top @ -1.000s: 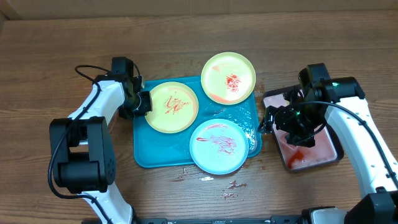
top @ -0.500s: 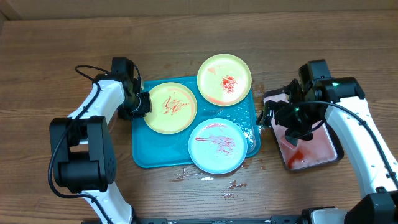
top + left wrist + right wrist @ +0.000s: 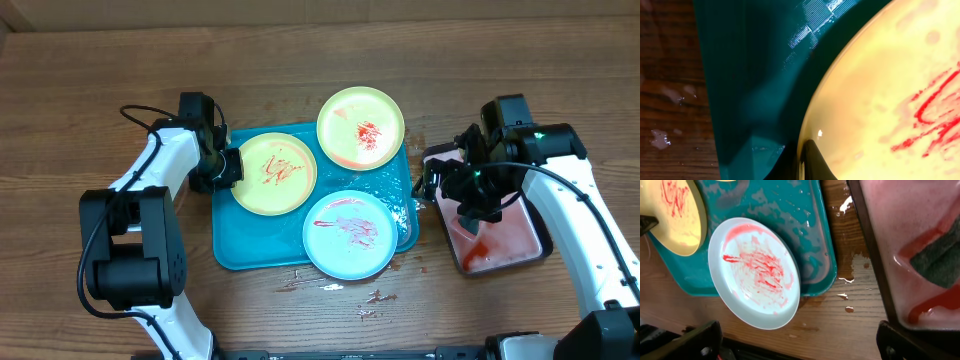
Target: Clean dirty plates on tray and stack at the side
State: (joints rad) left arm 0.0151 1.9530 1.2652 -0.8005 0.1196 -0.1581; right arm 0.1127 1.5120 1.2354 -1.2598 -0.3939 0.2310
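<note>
The teal tray [image 3: 228, 238] lies mid-table. A yellow-green plate [image 3: 272, 172] with red smears sits at its left, and my left gripper [image 3: 228, 166] is shut on that plate's left rim. Up close, one dark fingertip [image 3: 811, 161] presses the plate [image 3: 880, 100] just inside its edge, above the tray [image 3: 750, 75]. A second yellow-green plate [image 3: 361, 127] overhangs the tray's far right corner. The light blue plate [image 3: 349, 233] [image 3: 755, 270] overhangs the front rim. My right gripper [image 3: 445, 190] [image 3: 800, 345] hangs open and holds nothing, between the teal tray and the black tray.
A black-rimmed tray [image 3: 540, 250] with a pinkish wet inside stands at the right, holding a dark sponge-like pad [image 3: 940, 262] stained red. Red smears and drops [image 3: 375, 297] mark the wood in front of the teal tray. Wet patches [image 3: 850, 275] lie between the two trays.
The teal tray and its plates have shifted slightly to the left. My right gripper has drifted a little toward the far side. The left gripper keeps its hold.
</note>
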